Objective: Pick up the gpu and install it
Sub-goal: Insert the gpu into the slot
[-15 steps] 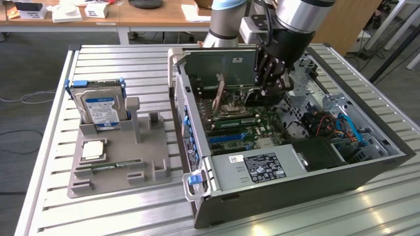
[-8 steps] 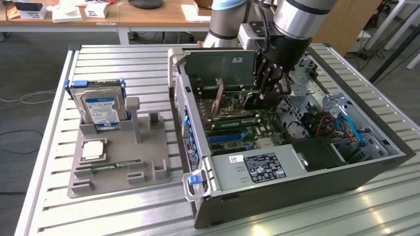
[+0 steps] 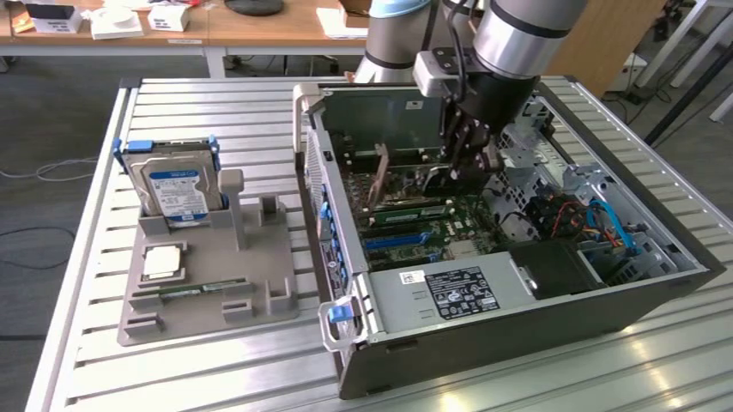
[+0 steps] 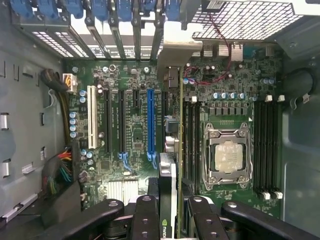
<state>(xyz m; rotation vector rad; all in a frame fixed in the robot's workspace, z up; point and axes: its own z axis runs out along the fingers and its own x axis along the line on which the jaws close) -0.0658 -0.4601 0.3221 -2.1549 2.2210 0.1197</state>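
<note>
You're gripping the gpu (image 4: 169, 200) in the gripper (image 4: 170, 220), hovering it inside the case (image 3: 641, 300); pickup done, seating left.

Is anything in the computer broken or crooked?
Nothing looks broken. The gripper holds the gpu edge-on above the motherboard inside the computer case, lined up with the slots, not visibly tilted. The hard drive stands upright in its grey holder on the table.
</note>
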